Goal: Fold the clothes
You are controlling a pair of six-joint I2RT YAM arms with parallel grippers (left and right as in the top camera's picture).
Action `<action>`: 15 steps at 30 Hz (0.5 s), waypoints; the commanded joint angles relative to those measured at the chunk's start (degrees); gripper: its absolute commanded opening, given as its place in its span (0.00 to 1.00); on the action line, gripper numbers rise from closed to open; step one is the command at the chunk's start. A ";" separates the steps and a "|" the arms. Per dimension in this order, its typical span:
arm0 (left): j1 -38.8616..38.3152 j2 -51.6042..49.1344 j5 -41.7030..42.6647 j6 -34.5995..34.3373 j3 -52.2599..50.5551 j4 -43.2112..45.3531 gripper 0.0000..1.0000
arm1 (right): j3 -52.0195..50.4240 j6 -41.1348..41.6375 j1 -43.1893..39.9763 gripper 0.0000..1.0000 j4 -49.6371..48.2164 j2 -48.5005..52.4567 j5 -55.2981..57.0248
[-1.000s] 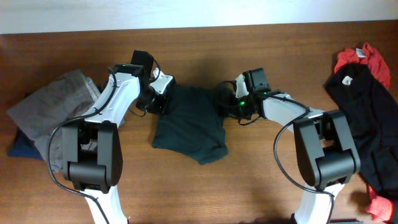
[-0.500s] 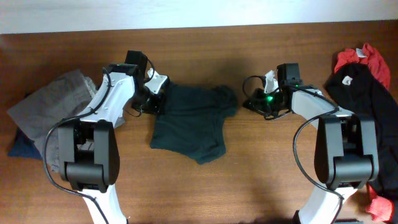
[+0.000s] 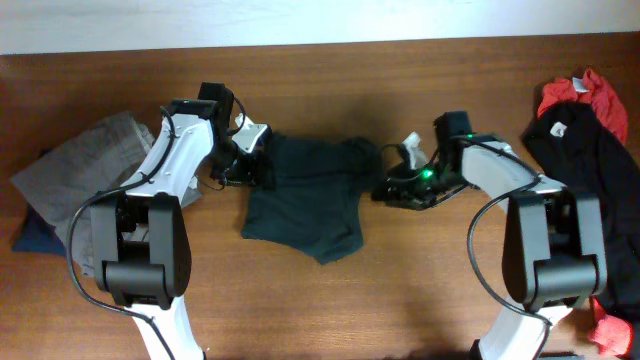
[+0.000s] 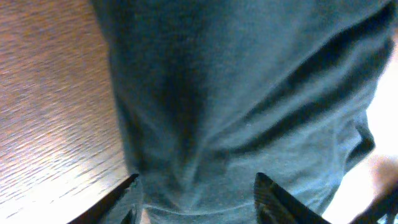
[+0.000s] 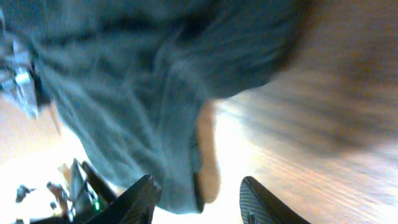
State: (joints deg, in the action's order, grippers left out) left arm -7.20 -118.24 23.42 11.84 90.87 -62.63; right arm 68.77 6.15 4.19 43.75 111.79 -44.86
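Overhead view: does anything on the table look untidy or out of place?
Yes. The dark green shirt in the middle lies crumpled and lopsided, bunched at its upper right corner. At the right edge, red and black clothes sit in a loose heap.

Soft, matt dark green cloth T-shirt (image 3: 300, 205) (heavily creased) lies on a smooth, faintly glossy wood-grain table (image 3: 420, 290).

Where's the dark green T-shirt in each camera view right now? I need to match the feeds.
Overhead: dark green fabric T-shirt lies at centre frame.
Left wrist: it fills most of the frame.
Right wrist: it is at upper left.
Shared landmark: brown wooden table, beside the shirt in every view.
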 commanded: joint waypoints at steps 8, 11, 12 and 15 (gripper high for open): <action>-0.72 -6.03 13.07 0.46 1.01 6.19 0.84 | 0.72 -4.44 1.42 0.48 0.26 -1.79 -2.56; -1.66 -9.46 18.91 0.46 1.01 6.91 0.84 | 0.72 -4.44 1.14 0.48 0.50 -1.81 -2.56; -1.97 -10.56 19.56 0.46 1.01 6.91 0.84 | 0.72 -4.44 1.14 0.48 0.48 -1.81 -2.54; -2.78 -12.85 22.08 0.48 1.01 6.88 0.83 | 0.72 -4.44 1.09 0.48 0.48 -1.81 -2.56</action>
State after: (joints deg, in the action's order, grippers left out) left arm -8.16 -126.74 39.11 11.81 92.16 -55.83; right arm 68.77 2.76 5.65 44.14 111.53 -46.22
